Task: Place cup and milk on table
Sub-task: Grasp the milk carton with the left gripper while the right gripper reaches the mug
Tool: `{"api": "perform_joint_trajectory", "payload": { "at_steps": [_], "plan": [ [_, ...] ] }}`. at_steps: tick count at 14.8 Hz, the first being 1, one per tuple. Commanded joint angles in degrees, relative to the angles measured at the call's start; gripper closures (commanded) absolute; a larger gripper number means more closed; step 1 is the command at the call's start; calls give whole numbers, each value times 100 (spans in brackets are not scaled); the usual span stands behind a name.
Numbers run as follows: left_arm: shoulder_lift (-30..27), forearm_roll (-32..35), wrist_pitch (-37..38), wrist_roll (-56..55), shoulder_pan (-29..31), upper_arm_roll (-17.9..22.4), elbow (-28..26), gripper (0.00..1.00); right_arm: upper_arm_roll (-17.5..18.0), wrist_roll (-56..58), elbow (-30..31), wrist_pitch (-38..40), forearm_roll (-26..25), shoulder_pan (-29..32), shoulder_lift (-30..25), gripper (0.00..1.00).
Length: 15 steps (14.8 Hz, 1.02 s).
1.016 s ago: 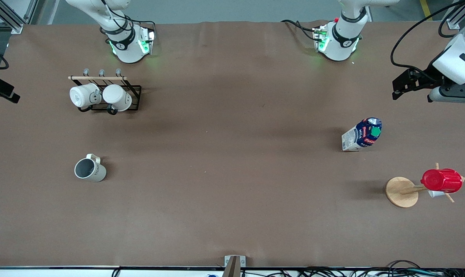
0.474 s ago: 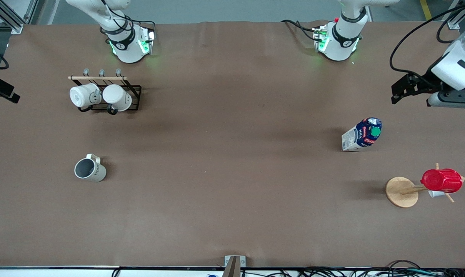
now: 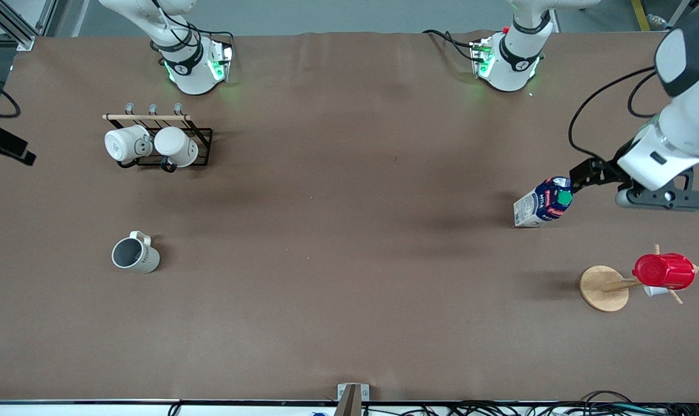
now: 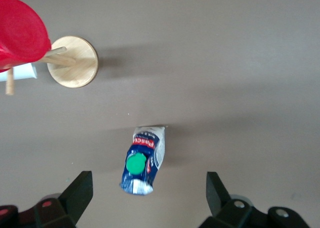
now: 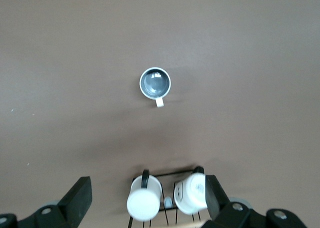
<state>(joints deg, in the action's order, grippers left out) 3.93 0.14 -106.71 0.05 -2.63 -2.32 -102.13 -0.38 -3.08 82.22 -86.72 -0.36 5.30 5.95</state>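
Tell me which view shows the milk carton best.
The left wrist view: the milk sits centred between the left gripper's open fingers, green cap up. The front view shows it small, beside that gripper. The right wrist view misses it.

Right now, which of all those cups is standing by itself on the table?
The cream-white cup with the grey inside stands upright on the table. The two white mugs hang in a black rack, and the red cup sits on a wooden stand.

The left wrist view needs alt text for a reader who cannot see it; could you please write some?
The left gripper, fingers open, hangs over a small blue-and-white milk carton with a round green cap standing on the plain brown table. Nearby, a red ribbed cup hangs on a round-based wooden stand.
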Motion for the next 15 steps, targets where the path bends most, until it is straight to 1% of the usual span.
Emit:
{"api": "perform_joint_trajectory", "payload": {
  "at_steps": [1,3,6,9,13,15],
  "plan": [
    [-103,-22,-463,-5,52,-14,-579,0,20,247,14,-546,71,76,686,0],
    [-94,-22,-823,-5,52,-14,-956,0,20,256,188,-1151,71,85,1047,0],
    [-15,-14,-1640,21,87,-5,-1537,0,11,518,890,-2442,62,129,1364,0],
    [29,-14,-2063,21,95,-5,-2020,0,11,1124,1418,-3594,53,392,1707,0],
    [82,-14,-2415,292,244,21,-2381,0,11,1362,2156,-4544,36,419,1901,0],
    [100,-14,-2451,364,271,30,-2400,0,11,1398,2613,-5089,36,419,1893,0]
  ]
}}
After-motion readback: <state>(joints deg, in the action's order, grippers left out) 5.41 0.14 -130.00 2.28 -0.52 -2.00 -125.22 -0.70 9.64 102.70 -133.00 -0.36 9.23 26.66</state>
